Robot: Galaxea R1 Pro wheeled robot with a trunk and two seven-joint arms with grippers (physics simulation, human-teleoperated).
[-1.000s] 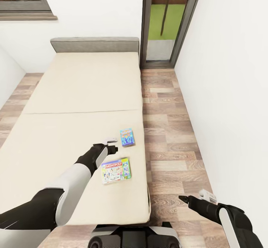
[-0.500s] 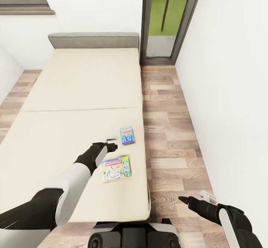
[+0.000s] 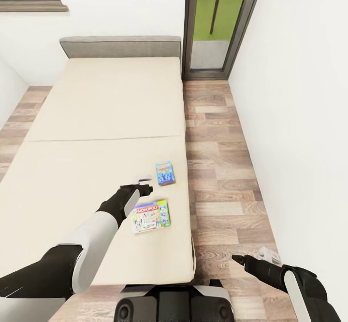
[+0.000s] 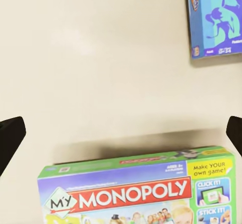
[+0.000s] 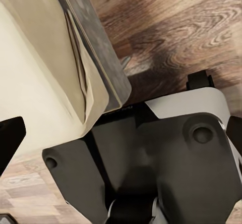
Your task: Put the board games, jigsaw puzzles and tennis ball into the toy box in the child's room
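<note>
Two board games lie flat on the bed (image 3: 106,119), near its right edge. The nearer box (image 3: 151,217) reads "My MONOPOLY", with "Make YOUR own game!" in its corner – the smaller blue box (image 3: 165,173) has print too small to read. Your left gripper (image 3: 144,187) hovers above the mattress between the two boxes, jaws spread wide, holding nothing. Your right gripper (image 3: 238,259) hangs over the wood floor (image 3: 217,167) – open too, empty.

a green-edged rectangular monopoly board game box (image 4: 136,191) is seen lying flat on the beige mattress (image 4: 91,67), close to a light blue board game box (image 4: 216,17); dark fingertips (image 4: 10,138) are spread wide
</note>
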